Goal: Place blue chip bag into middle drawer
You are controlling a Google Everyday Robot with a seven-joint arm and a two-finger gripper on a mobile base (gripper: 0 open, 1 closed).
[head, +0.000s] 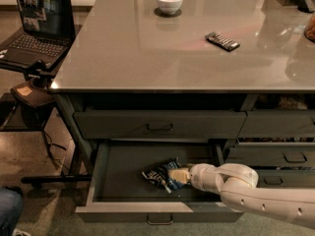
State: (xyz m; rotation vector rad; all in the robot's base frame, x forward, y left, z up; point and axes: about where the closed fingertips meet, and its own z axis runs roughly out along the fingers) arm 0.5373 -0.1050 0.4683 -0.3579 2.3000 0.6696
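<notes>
Broadly, a grey counter point(147, 58) filled most of the scene, its smooth top running from the near edge to the far wall. Beneath it, the middle drawer point(123, 213) stood open toward the near side, showing a dark tray floor, with a small metal pull handle point(160, 221) centred on its flat front. Directly above, the top drawer point(160, 124) sat shut, and narrower grey drawers point(294, 156) were stacked to the right. A white robot arm point(266, 195) reached in from the near right, crossing the right end of the open drawer. To the far left, an open laptop point(37, 26) rested on a low stand beside the counter. A white bowl point(169, 1) stood on the far part of the counter top, and a flat black remote control point(223, 41) lay well apart from it, to the right and nearer. The blue chip bag point(158, 173) lay inside the middle drawer, right of its centre and toward the near side, on the tray floor. The gripper point(179, 176) was in the drawer too, right against the bag's right end; whether it was clamped on the bag or had let go could not be told.
</notes>
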